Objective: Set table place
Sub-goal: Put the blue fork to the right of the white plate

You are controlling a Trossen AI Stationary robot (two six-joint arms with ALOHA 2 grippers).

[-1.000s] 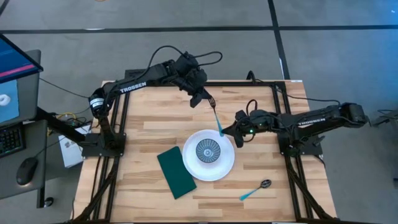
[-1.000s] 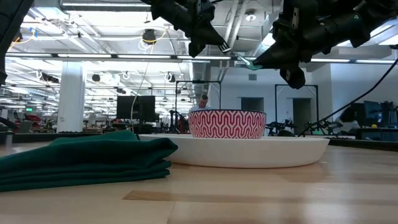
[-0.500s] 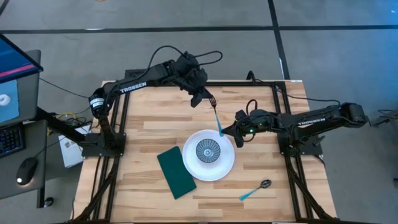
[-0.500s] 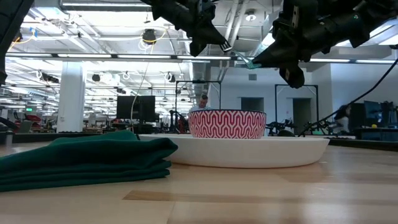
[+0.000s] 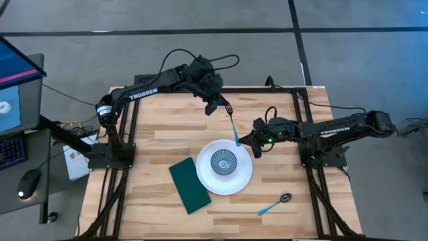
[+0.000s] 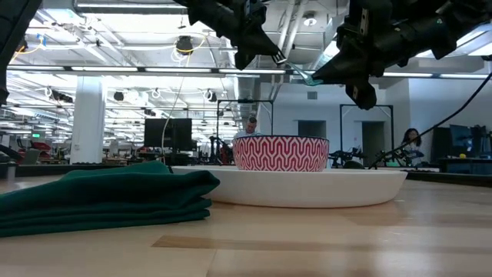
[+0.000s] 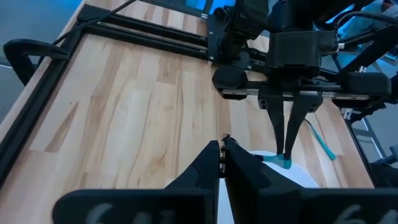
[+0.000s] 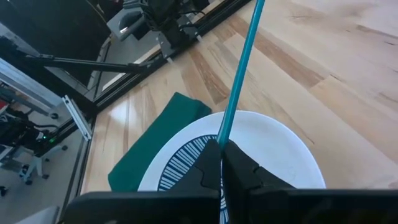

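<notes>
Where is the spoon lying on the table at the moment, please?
In the high view, the spoon lies flat on the wooden table near its right front corner, apart from the white plate and away from both grippers.

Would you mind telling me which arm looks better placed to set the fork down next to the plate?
Probably the right. Its tool pinches the fork's blue handle right at the plate's rim, while the left tool grips the tine end farther from the plate.
</notes>
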